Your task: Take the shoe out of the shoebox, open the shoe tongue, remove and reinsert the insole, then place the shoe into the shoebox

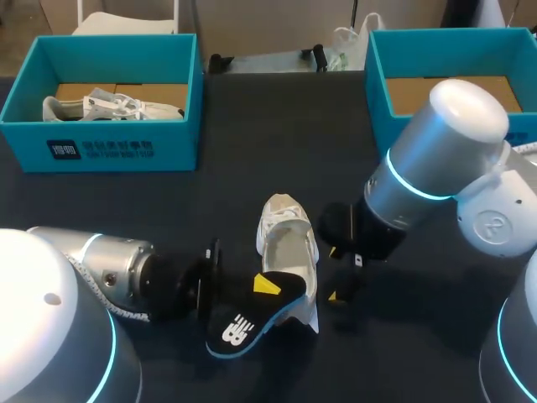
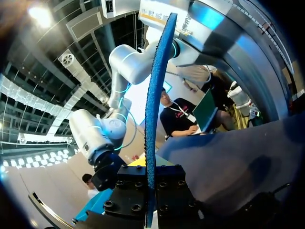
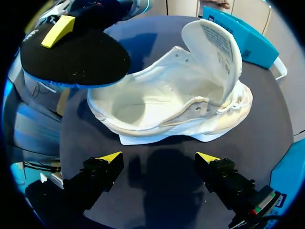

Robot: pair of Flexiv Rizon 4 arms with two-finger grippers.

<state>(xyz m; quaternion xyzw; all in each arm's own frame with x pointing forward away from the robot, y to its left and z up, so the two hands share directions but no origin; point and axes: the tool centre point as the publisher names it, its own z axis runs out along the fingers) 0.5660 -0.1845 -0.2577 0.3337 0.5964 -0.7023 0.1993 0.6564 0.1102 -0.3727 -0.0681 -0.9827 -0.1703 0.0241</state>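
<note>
Near edge of the dark table (image 1: 252, 126) first: the left gripper (image 1: 267, 290) comes in from the left, clamped on the insole (image 1: 252, 323). The insole's black face is up and its rim is blue. It sits right at the heel end of the white shoe (image 1: 287, 243); touching or not, I cannot tell.

The shoe lies mid-table, its tongue (image 1: 281, 206) folded back toward the far edge. Just right of it hangs the right gripper (image 1: 336, 273), fingers spread wide with nothing between them.

At the far left corner, the left shoebox (image 1: 101, 138), teal, holds a second shoe (image 1: 109, 107). At the far right corner, the right shoebox (image 1: 377, 96) shows a brown floor.

Only the left wrist view shows the grip itself: the insole is edge-on, a thin blue strip pinched between black finger blocks. The right wrist view looks into the shoe: a pale inner floor, the tongue standing up, and one yellow fingertip (image 3: 57, 31) flat on the insole.
</note>
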